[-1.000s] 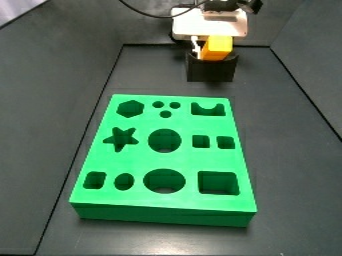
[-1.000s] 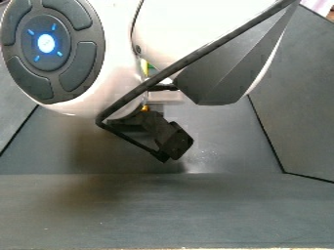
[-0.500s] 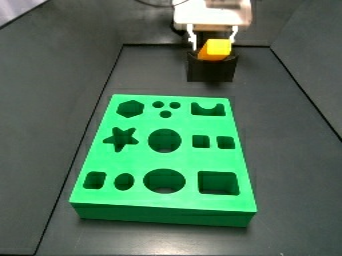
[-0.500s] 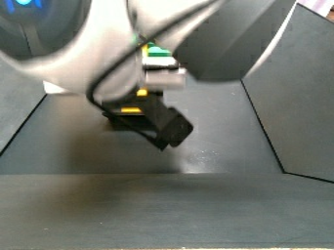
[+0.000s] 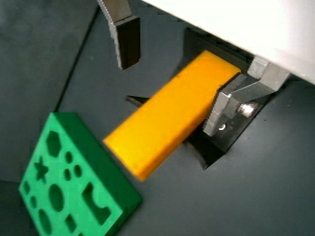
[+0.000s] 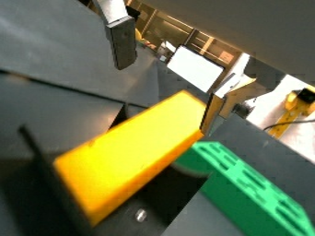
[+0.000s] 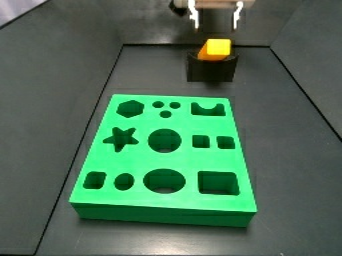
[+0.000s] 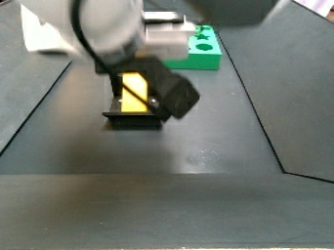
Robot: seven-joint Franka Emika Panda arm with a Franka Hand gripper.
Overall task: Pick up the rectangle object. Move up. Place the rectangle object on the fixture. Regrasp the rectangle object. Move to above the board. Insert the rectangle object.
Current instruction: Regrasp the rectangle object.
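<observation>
Dark matte flooring lies below our silver two-finger gripper [image 7: 214, 12], whose jaws stand wide apart. Directly under it, the orange-yellow rectangular block [image 7: 214, 48] rests in the black notched fixture [image 7: 213, 69]; nearer us lies the bright green cut-out board [image 7: 164, 155].

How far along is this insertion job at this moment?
Done: the rectangle object sits on the fixture, released. In hand: nothing; the pincer hangs open above it, and in a wrist view its fingers stand clear of the block. Left: regrasp, carry to above the board and insert; in that side view none of its holes holds the block.
</observation>
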